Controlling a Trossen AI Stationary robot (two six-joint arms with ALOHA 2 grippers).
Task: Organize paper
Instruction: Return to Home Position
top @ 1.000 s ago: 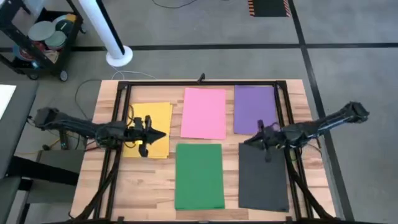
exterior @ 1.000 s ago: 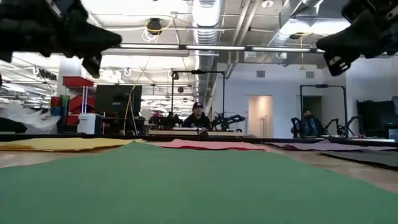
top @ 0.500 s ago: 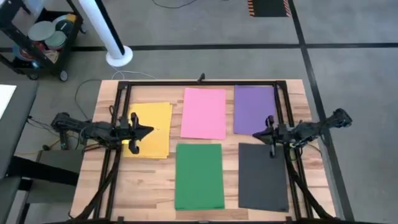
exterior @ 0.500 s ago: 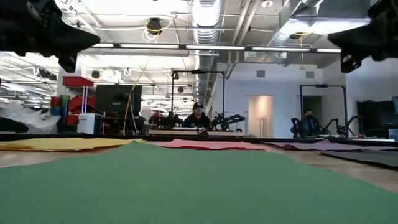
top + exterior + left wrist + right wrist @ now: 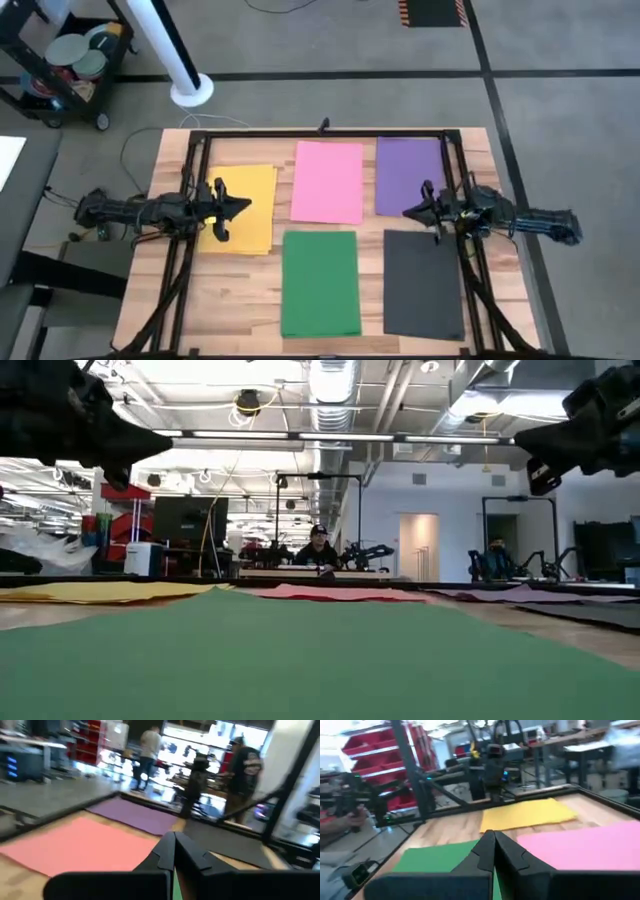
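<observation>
The left end effector (image 5: 242,208) hangs above the wooden surface (image 5: 225,300) with its fingers pressed together into a point. The yellow paper (image 5: 258,184) lies directly beneath it. The pink paper (image 5: 328,182) lies just ahead of its tips, and the green paper (image 5: 320,283) lies ahead and off to one side. The right end effector (image 5: 408,212) points back toward it, also pressed together. It hangs over the gap between the purple paper (image 5: 408,170) and the black paper (image 5: 424,285), one sheet on either side of its tips. The low view shows both end effectors well above the sheets. All five sheets lie flat and apart from one another.
</observation>
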